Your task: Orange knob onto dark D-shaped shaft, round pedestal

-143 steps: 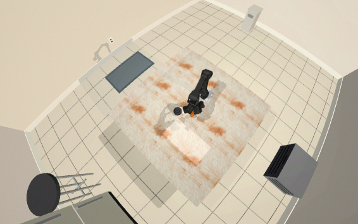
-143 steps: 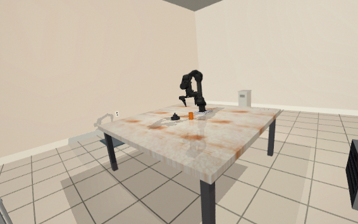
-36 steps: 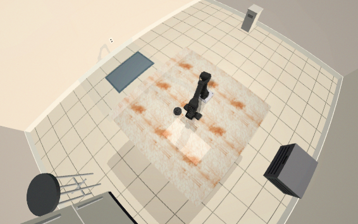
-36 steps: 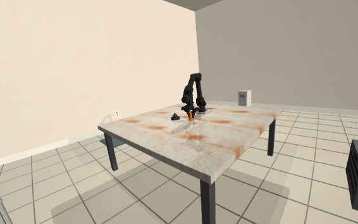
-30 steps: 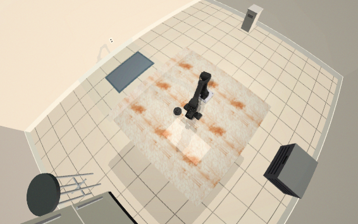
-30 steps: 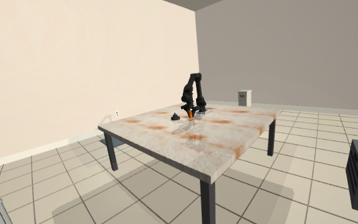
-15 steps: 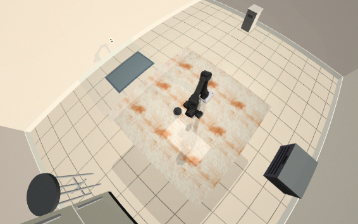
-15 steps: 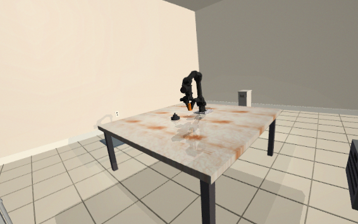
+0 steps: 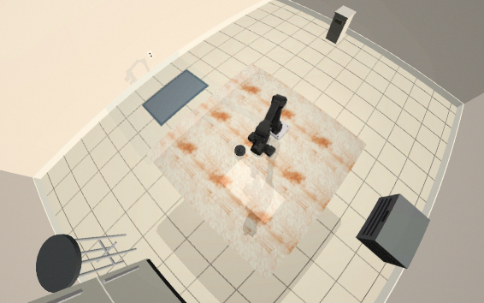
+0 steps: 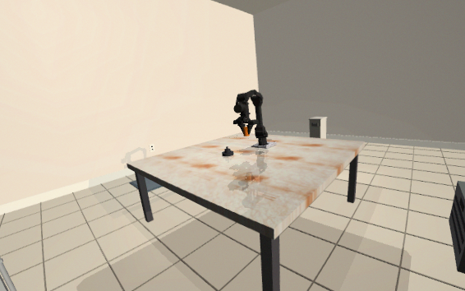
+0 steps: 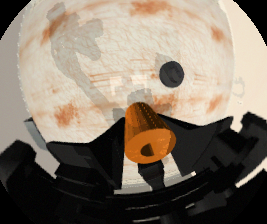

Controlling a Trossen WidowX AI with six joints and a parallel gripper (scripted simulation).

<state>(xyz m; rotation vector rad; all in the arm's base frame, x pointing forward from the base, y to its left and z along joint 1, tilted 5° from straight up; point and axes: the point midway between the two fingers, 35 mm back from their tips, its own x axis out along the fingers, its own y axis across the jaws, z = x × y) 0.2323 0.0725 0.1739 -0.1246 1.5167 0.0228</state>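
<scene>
The orange knob [image 10: 246,131] [image 11: 160,140] is held between the fingers of my gripper [image 9: 262,145] [image 10: 246,129] [image 11: 140,117], which is shut on it. The knob hangs above the table, with one end and its dark hole facing the wrist camera; it is hidden in the top view. The round dark pedestal [image 9: 239,150] [image 10: 227,153] [image 11: 171,74] stands on the table, to the left of the gripper in the top and exterior views and beyond it, to the upper right, in the wrist view. Its short shaft [image 10: 227,148] points up. The shaft's flat side cannot be made out.
The arm's pale base plate [image 9: 280,131] [image 10: 271,145] is fixed to the rust-stained table [image 9: 333,171] [image 10: 287,197], close behind the gripper. A stool [image 9: 59,263], a dark-fronted cabinet [image 9: 401,231] and a blue mat [image 9: 175,98] are on the floor away from the table.
</scene>
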